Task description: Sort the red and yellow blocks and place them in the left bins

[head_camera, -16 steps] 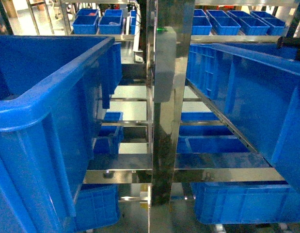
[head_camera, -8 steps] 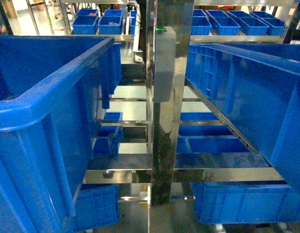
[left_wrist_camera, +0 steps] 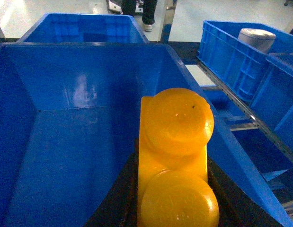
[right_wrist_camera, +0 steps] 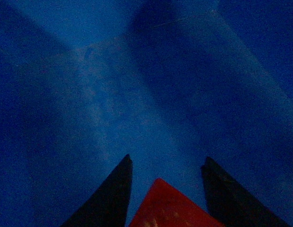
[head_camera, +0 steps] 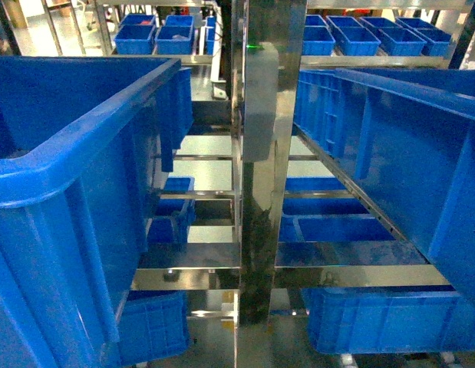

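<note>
The yellow block (left_wrist_camera: 177, 127), a glossy orange-yellow two-stud brick, fills the lower middle of the left wrist view. My left gripper (left_wrist_camera: 172, 161) is shut on it, with black fingers (left_wrist_camera: 121, 201) against both its sides. It hangs over the inside of a large blue bin (left_wrist_camera: 80, 45). In the dim right wrist view, a corner of the red block (right_wrist_camera: 167, 208) sits between the dark fingers (right_wrist_camera: 113, 194) of my right gripper (right_wrist_camera: 166, 158), low inside a blue bin (right_wrist_camera: 137, 94). The head view shows a left bin (head_camera: 91, 134) and a right bin (head_camera: 398, 130), but neither gripper.
A shiny metal post (head_camera: 260, 153) stands between the two near bins, with shelf rails behind. More blue bins sit on the far rack (head_camera: 156, 34) and below (head_camera: 383, 318). Beside the left gripper, a neighbouring bin holds a grey round object (left_wrist_camera: 256, 38).
A dark part at the head view's upper right edge one second ago is gone from view. The bins and rack have not moved.
</note>
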Robot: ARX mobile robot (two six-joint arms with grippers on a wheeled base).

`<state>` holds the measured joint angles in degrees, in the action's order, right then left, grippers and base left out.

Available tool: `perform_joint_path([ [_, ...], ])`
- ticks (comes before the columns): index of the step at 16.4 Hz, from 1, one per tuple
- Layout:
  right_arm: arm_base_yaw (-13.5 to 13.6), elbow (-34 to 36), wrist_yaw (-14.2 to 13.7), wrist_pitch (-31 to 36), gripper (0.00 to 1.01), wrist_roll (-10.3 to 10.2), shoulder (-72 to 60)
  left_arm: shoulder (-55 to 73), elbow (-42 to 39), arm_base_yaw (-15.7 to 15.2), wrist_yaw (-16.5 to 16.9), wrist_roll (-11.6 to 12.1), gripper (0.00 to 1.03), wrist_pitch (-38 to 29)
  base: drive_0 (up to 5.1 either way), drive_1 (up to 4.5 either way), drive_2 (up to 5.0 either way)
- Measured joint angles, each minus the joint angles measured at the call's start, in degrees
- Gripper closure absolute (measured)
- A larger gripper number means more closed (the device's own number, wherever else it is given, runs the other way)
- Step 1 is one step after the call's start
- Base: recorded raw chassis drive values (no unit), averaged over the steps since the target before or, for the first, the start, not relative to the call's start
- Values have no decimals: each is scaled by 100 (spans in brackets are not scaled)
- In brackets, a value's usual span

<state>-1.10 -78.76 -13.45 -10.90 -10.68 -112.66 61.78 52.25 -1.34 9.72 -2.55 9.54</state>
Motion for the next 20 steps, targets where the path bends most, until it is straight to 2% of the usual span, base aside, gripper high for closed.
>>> perform_joint_path([
  [4,46,271,-153,459,22,-20,269,0,0,2,0,0,77,0,0,0,0],
  [6,118,669,-22,404,1,-136,1082,0,0,2,0,0,77,0,0,0,0],
  [8,297,1268,361,302,3,-404,2299,0,0,0,0,0,77,2,0,0,0],
  [9,409,1565,568,48,3,-584,2859,0,0,2,0,0,77,0,0,0,0],
  [11,750,2323,866,-426,3,-1082,3985,0,0,0,-2,0,77,0,0,0,0],
  [12,966,2599,901,-688,3,-1270,4699,0,0,2,0,0,77,2,0,0,0],
  [13,999,2623,901,-730,3,-1292,4809,0,0,2,0,0,77,0,0,0,0],
  [15,1327,2747,905,-1060,3,-1381,6098,0,0,2,0,0,77,0,0,0,0],
  [16,1340,2924,883,-1318,3,-1333,6721,0,0,0,0,0,77,0,0,0,0],
  [17,1292,3222,767,-1464,3,-1163,7082,0,0,0,-4,0,77,2,0,0,0],
  [18,1259,3593,605,-1440,3,-839,7414,0,0,2,0,0,77,-2,0,0,0],
  [20,855,4229,994,-1897,3,37,8172,0,0,11,15,0,77,2,0,0,0],
])
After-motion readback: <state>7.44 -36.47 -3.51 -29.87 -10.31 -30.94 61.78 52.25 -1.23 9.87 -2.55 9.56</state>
